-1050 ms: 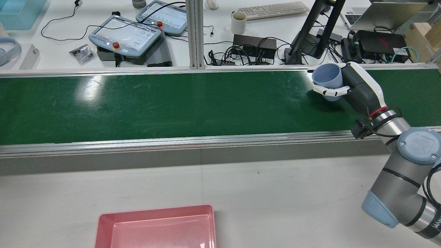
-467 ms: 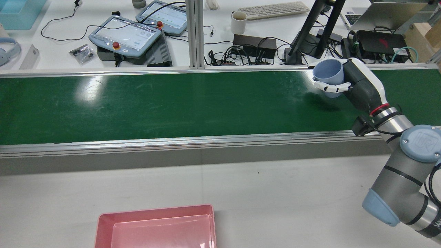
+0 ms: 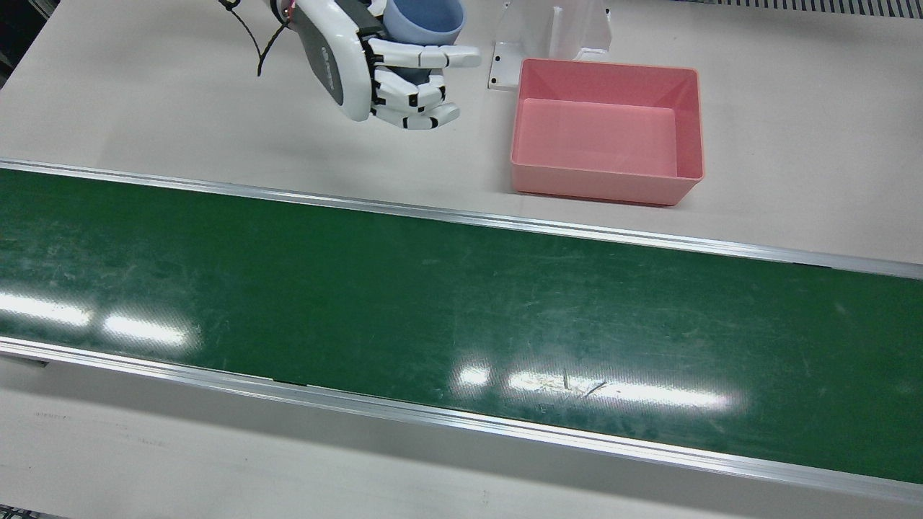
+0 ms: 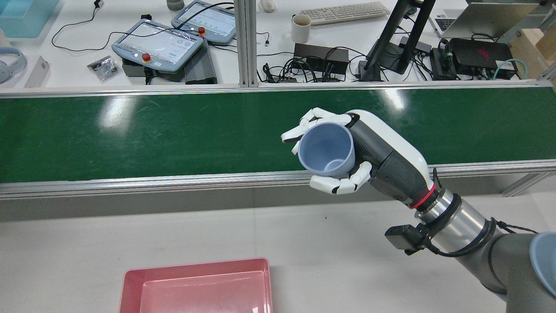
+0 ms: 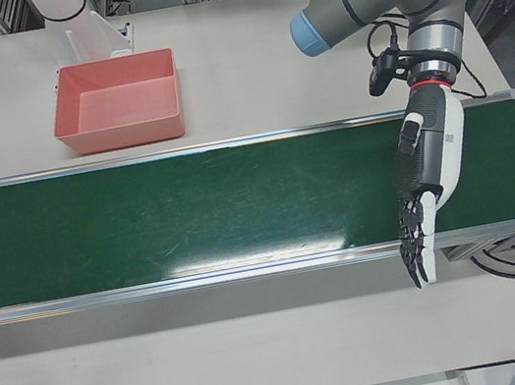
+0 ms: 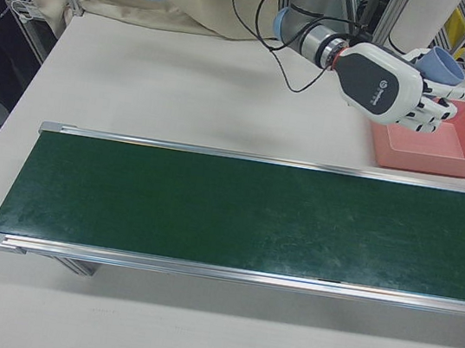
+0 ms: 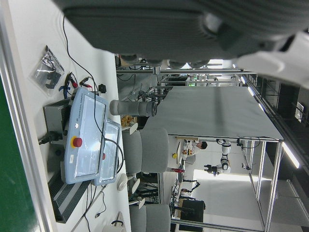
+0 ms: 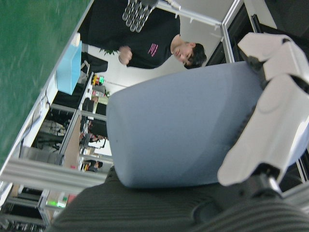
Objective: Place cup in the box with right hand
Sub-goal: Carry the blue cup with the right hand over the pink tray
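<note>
My right hand (image 4: pixel 347 152) is shut on a light blue cup (image 4: pixel 325 150) and holds it in the air, tilted, with its mouth up toward the rear camera. In the front view the hand (image 3: pixel 389 72) and cup (image 3: pixel 422 18) hang over the white table, left of the empty pink box (image 3: pixel 598 191). The box also shows in the rear view (image 4: pixel 195 265) and the right-front view (image 6: pixel 431 160), where the hand (image 6: pixel 395 84) and cup (image 6: pixel 442 63) are beside it. The cup fills the right hand view (image 8: pixel 183 125). My left hand (image 5: pixel 429 172) is open and empty, fingers straight, over the belt.
A green conveyor belt (image 3: pixel 461 303) with metal rails crosses the table between the box and the operators' desk. A white bracket (image 3: pixel 555 29) stands right behind the box. Teach pendants (image 4: pixel 158 43), a mug (image 4: pixel 300 28) and cables lie on the desk beyond the belt.
My right hand has carried the cup from the far right edge of the belt across it, leftward and nearer the robot's side. The cup is now tilted more.
</note>
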You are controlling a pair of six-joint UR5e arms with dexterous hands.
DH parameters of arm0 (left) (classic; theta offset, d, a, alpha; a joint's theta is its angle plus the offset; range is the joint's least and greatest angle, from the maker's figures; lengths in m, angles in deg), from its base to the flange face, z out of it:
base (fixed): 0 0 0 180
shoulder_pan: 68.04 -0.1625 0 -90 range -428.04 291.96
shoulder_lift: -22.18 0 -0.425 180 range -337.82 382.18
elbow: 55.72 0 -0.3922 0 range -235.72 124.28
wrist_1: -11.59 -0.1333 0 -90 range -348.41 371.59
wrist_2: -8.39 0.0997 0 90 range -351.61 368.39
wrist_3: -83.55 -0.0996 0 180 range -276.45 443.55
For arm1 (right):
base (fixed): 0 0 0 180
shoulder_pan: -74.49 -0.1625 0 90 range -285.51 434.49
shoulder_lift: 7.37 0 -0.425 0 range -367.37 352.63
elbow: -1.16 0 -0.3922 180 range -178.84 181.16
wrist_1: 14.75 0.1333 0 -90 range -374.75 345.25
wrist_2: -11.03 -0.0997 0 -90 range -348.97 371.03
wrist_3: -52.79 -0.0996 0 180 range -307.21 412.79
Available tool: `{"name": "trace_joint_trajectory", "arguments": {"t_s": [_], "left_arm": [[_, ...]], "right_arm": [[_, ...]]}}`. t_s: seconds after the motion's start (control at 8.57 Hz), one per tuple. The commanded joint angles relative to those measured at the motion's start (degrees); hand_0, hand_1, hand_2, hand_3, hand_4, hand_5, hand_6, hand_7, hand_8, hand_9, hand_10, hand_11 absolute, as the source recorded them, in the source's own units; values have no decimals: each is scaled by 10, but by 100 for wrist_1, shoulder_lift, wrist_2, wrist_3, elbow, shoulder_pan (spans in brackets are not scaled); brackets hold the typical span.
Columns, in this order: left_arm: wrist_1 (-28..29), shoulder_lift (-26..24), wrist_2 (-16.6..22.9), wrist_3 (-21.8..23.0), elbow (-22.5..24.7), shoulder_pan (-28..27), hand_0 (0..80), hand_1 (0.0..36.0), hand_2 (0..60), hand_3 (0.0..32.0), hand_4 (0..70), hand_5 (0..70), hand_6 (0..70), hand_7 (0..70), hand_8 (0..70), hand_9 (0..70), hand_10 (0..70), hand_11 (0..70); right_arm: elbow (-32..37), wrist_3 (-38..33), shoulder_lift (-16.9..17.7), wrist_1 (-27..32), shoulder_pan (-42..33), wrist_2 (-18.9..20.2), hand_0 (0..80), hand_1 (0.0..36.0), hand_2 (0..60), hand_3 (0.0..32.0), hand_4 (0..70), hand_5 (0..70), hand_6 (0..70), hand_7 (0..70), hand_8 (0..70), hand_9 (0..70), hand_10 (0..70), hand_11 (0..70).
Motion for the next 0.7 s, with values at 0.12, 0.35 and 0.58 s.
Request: {"name": "trace_joint_trajectory", "arguments": {"t_s": [0.12,0.35,0.58], "left_arm": [[0,1,0,0,0,0,0,0,0,0,0,0,0,0,0,0,0,0],[0,1,0,0,0,0,0,0,0,0,0,0,0,0,0,0,0,0],[0,-8,0,0,0,0,0,0,0,0,0,0,0,0,0,0,0,0]], "right_arm": [[-610,2016,10,-51,1297,519,471,232,600,0,257,123,244,700,542,700,265,396],[-1110,3072,-7,-837,1264,942,472,228,600,0,275,120,241,700,531,700,260,388],[-1026,3592,19,-974,1359,934,479,228,600,0,341,118,244,700,524,700,258,385]]}}
